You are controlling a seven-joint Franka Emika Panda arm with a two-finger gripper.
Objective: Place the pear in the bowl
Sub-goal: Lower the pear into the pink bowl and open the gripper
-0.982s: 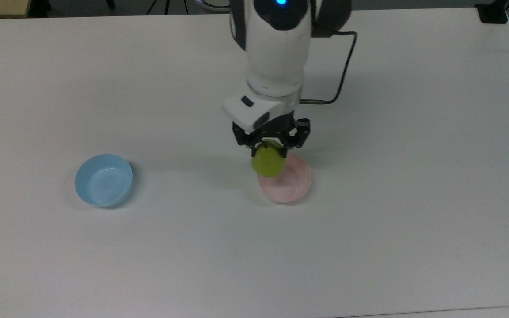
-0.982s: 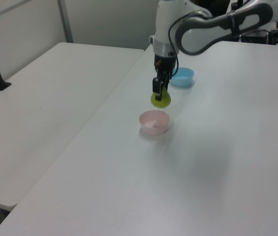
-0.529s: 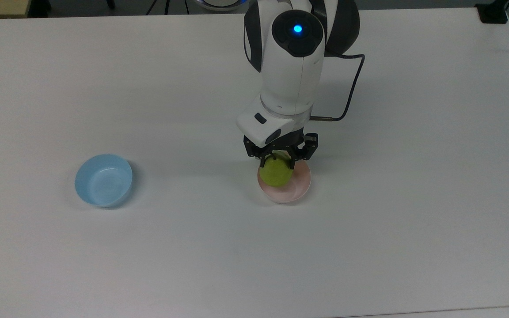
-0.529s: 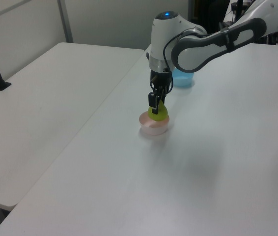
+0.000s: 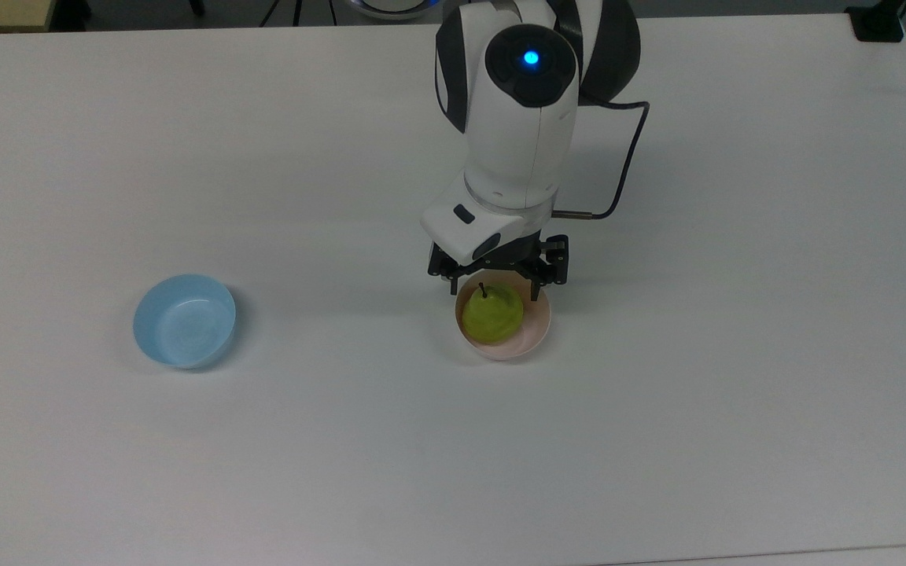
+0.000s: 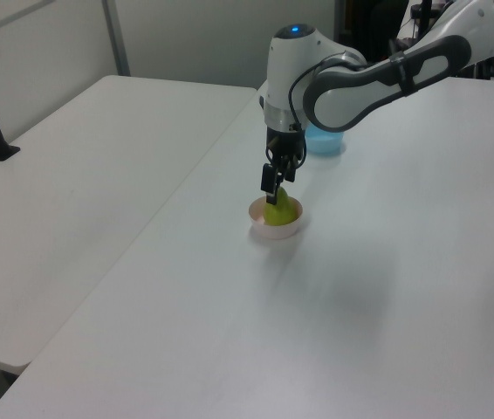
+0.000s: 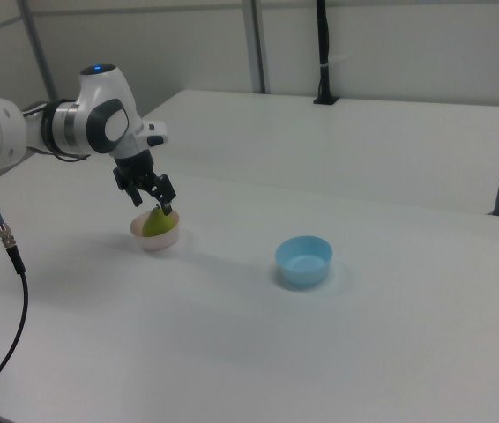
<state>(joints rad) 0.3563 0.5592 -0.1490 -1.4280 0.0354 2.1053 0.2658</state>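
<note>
Released, the glossy pear [image 5: 492, 315] now sits in the round bowl [image 5: 535, 334].

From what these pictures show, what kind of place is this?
Probably a robotics lab: plain white tables, a robot arm whose open gripper hangs above a toy-like pear in a pink bowl, and a black pole behind.

White arm [image 5: 517, 141] with dark grey joint bands, a glowing blue light [image 5: 530, 57] on its cap, a black cable [image 5: 626, 169], and a black hand [image 5: 495, 288].
</note>
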